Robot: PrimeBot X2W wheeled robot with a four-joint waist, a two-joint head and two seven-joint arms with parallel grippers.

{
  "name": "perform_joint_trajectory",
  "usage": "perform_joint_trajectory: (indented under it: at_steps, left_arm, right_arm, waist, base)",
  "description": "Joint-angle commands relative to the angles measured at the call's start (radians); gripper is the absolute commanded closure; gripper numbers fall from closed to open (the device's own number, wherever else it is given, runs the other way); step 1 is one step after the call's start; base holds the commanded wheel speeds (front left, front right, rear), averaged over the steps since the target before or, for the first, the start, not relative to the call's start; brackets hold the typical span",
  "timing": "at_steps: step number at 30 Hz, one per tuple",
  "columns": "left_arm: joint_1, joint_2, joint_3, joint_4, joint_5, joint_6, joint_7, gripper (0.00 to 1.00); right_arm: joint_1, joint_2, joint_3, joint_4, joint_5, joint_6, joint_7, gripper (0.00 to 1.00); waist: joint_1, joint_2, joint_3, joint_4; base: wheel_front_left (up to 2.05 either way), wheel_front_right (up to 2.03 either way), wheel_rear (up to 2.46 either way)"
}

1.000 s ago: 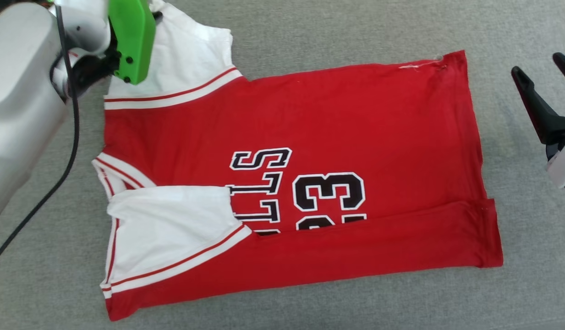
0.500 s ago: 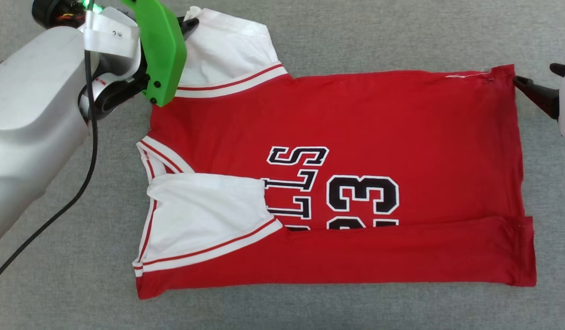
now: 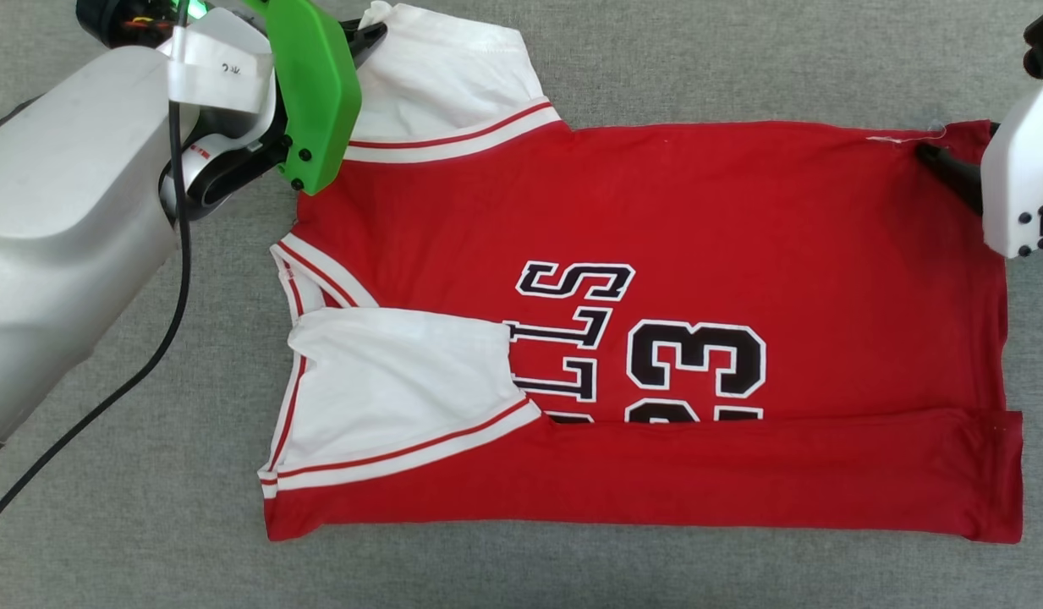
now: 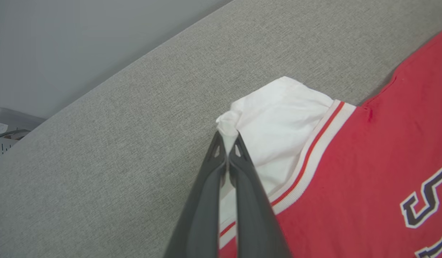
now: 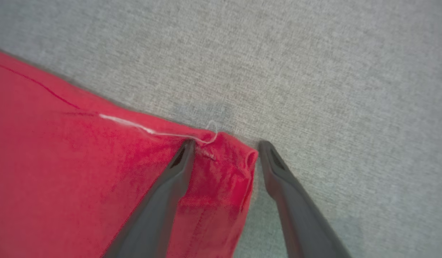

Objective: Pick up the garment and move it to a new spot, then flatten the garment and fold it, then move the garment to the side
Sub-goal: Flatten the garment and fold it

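Note:
The garment, a red jersey with white sleeves and black lettering, lies flat on the grey surface with its near edge folded up over the number. My left gripper is shut on the tip of the far white sleeve, which bunches at the fingertips. In the head view the left gripper sits at the garment's top left. My right gripper is open, its jaws straddling the far hem corner, one finger on the red cloth and one on bare surface. One dark finger shows at the top right corner.
The grey fabric surface runs all round the garment. My pale left forearm and a black cable cover the left side. A grey container stands beyond the surface's edge, by a grey wall.
The head camera has shifted, so the whole picture slid right. My right gripper has come in from off the garment to straddle its far hem corner. The left gripper keeps its hold on the sleeve.

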Motion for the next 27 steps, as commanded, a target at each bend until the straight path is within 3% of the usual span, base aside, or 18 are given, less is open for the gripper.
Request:
perform_joint_trajectory:
  at_steps: [1,15,26,27]
  left_arm:
    - [0.008,-0.001,-0.002,0.005,0.003,-0.003,-0.010,1.00]
    - [0.191,0.049,-0.022,-0.018,-0.031,0.021,-0.104,1.00]
    - [0.416,0.144,-0.044,-0.172,-0.065,0.114,-0.162,1.00]
    - [0.490,0.168,-0.053,-0.219,-0.076,0.143,-0.171,1.00]
  right_arm:
    - [0.042,0.022,0.044,0.032,0.028,0.001,-0.014,1.00]
    - [0.151,-0.051,0.131,-0.027,0.111,0.001,-0.328,1.00]
    - [0.353,-0.114,0.119,-0.132,0.124,0.001,-0.463,1.00]
    - [0.426,-0.121,0.096,-0.164,0.122,0.001,-0.482,1.00]
  waist:
    - [0.0000,0.0000,-0.014,-0.006]
    - [0.0000,0.0000,-0.216,-0.023]
    - [0.0000,0.0000,-0.328,-0.001]
    - [0.0000,0.0000,-0.350,0.001]
  base:
    - [0.00,0.00,0.00]
    - [0.00,0.00,0.00]
    - [0.00,0.00,0.00]
    - [0.00,0.00,0.00]
